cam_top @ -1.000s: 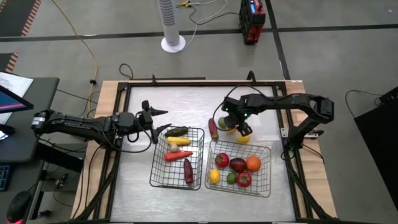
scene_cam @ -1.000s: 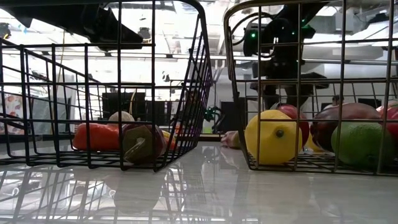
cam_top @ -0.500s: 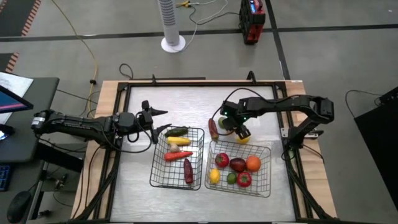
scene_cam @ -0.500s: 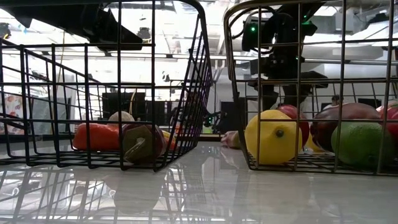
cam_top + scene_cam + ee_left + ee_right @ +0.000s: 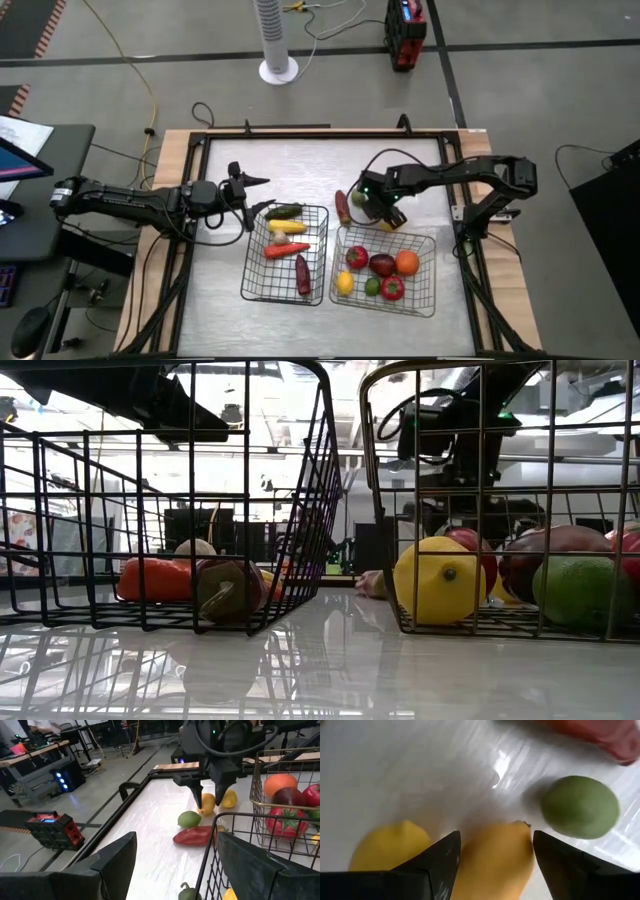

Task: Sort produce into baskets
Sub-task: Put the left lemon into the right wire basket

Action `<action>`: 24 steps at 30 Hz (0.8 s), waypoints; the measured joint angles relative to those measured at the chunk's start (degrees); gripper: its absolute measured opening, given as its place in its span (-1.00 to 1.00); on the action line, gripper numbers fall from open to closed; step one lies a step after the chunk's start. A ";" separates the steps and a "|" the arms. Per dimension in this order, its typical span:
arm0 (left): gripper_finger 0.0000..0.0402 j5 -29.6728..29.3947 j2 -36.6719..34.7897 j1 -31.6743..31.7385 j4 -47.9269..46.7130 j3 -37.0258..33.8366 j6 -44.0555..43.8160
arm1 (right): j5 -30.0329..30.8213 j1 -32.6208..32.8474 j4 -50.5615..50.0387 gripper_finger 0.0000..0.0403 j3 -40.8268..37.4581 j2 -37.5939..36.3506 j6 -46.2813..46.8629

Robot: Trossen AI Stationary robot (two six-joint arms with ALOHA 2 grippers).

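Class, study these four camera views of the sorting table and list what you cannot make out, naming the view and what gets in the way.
1. High view: the yellow fruit under the right gripper is covered by that arm.
2. Right wrist view: the long red vegetable is cut off by the edge.
3. Low view: the garlic in the left basket is half hidden behind other pieces.
4. High view: the left gripper is too small to judge.

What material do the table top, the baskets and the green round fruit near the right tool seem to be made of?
Table top: probably brushed metal or a glossy laminate; streaked glare and mirrored basket reflections in the low view.
Baskets: thin metal wire, welded in a square grid, dark to silvery.
Green round fruit: likely moulded plastic or foam; uniform colour, smooth matt skin, soft highlight. It lies beside the open right tool.
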 joint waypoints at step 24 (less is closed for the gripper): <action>0.31 0.03 0.00 0.00 -0.61 0.00 0.02 | 1.72 -3.61 -1.94 0.27 3.52 -0.20 10.27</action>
